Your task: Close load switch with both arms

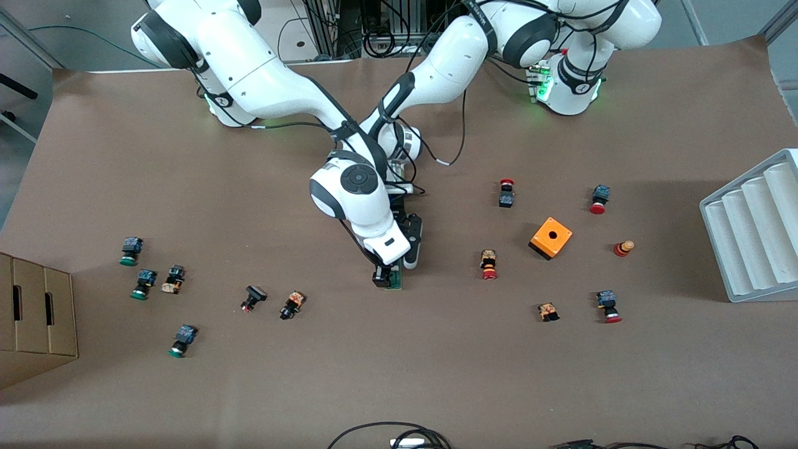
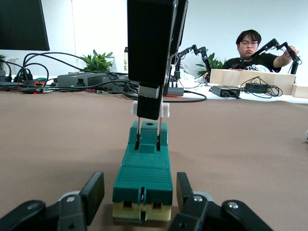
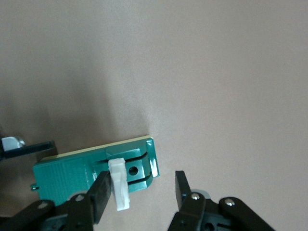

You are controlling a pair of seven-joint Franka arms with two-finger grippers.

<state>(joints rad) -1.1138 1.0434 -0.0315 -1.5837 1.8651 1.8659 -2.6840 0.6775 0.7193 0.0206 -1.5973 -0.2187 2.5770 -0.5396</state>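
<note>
1. My left tool [image 2: 139, 195] is down at desk [image 1: 187, 386] level, closed on the end of the load switch [image 2: 144, 163]. One finger sits on each long side of the green body, which acts as the brace.
2. My right tool [image 3: 140, 190] is over the other end of the switch, coming in from above. Its jaws stand apart and clamp nothing. One finger lies against the white sliding piece [image 3: 119, 190], and the other finger hangs clear past the end of the block.
3. The load switch lies flat near the middle of the desk, directly under both tools. The scattered push-buttons and the orange box [image 1: 551, 237] are well apart from it.
4. My read is that this is the closing push. The white piece stands up out of its slot, so it is not yet seated.
5. Risks from here:
   - The contact is on one finger only and near the edge of the white piece, so it could slip off sideways and skate over the green top.
   - If the left clamp is light, the push could drag or pivot the whole block on the paper-covered desk.
   - Pushing downward rather than along the slot could jam the slider or tip up the braced end.
   - The two tools work close together, so overshoot could drive the right fingers toward the left ones.
</note>
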